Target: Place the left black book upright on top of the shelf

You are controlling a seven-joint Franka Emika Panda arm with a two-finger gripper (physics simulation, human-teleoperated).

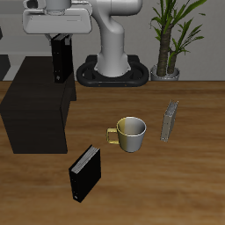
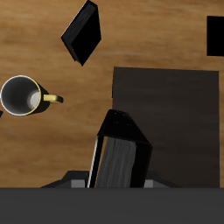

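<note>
Wooden surface: carries all items shown; the robot's white base stands at its back edge, with a potted plant beside it.

Shelf: a large, low, solid black cabinet with a flat top, standing on the surface toward the back. In the wrist view its dark top lies directly under the held book.

Tool: poised above the back part of the shelf top, its two fingers closed on the left black book. The fingertips themselves are mostly hidden behind the book's upper end.

Left black book: a slim black hardback hanging upright from the tool, long axis vertical, its lower end close over the shelf top; whether it touches the top cannot be told. In the wrist view it appears end-on, filling the space between the fingers.

Second black book: stands on the surface near the front edge, slightly tilted, well apart from the shelf; also visible from the wrist.

Mug: pale body, yellow handle, upright and open-mouthed, mid-surface between the shelf and the grey book; seen from above in the wrist view.

Grey book: thin, standing on edge, beside the mug on the side away from the shelf.
</note>
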